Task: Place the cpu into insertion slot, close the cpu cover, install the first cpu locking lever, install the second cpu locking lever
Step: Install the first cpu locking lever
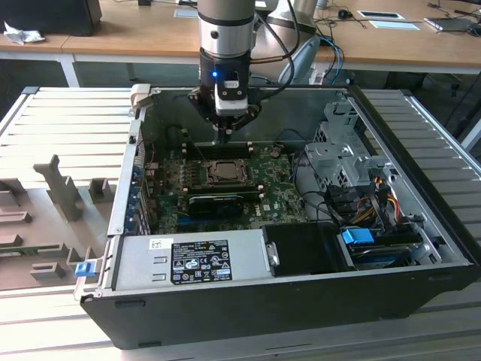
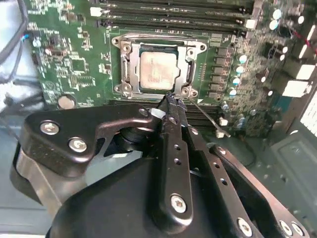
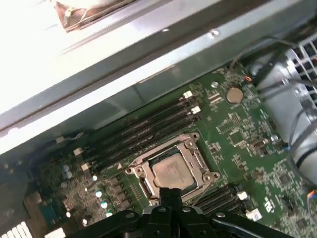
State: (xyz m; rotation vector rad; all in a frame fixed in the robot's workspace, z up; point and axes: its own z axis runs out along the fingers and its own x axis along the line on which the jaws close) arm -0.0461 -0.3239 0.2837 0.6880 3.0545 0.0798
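The cpu [image 2: 157, 67] lies seated, with the cpu cover [image 2: 190, 63] apparently down over it. The gripper [image 2: 171, 101], fingers pinched together on nothing, hovers beside a thin locking lever [image 2: 208, 116]. I judge the first lever step is in hand, and it calls for exact tip placement.

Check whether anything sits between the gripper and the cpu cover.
Nothing visible does. The gripper, fingers shut, hangs close by an edge of the cpu cover with only open air between; the cpu lies in its window.

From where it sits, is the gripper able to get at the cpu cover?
Probably yes: the gripper hangs right by the cover edge, with nothing between them and the case open above.
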